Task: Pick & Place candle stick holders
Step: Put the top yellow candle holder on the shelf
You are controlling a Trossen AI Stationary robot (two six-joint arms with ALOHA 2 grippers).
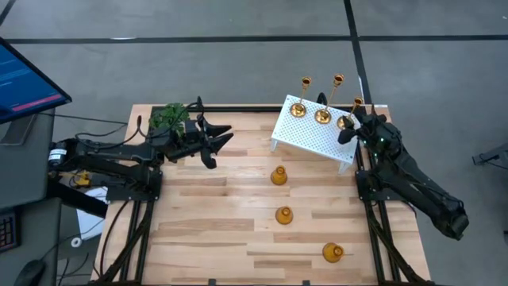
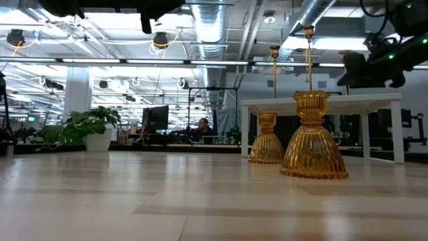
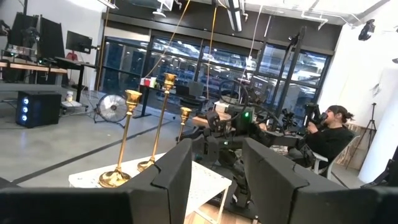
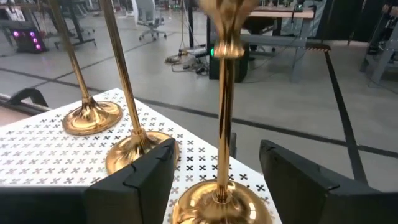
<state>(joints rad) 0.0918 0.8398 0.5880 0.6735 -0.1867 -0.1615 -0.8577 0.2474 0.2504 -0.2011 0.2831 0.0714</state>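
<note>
Three tall brass sticks stand by their round bases on the white perforated stand (image 1: 305, 137): one at the far left (image 1: 298, 110), one in the middle (image 1: 322, 116), one at the right end (image 1: 344, 122). Three squat amber holders stand on the table: (image 1: 279, 175), (image 1: 283, 214), (image 1: 332, 253). My right gripper (image 1: 350, 129) is open at the stand's right end. In its wrist view its fingers (image 4: 143, 174) stand on either side of the right stick's stem (image 4: 224, 118) without touching it. My left gripper (image 1: 221, 139) is open and empty, above the table's far left.
A green leafy plant (image 1: 168, 117) stands at the far left edge, just behind my left gripper. The wooden table (image 1: 214, 230) is bare at its near left. In the low view two amber holders (image 2: 313, 137) stand in front of the stand (image 2: 348, 100).
</note>
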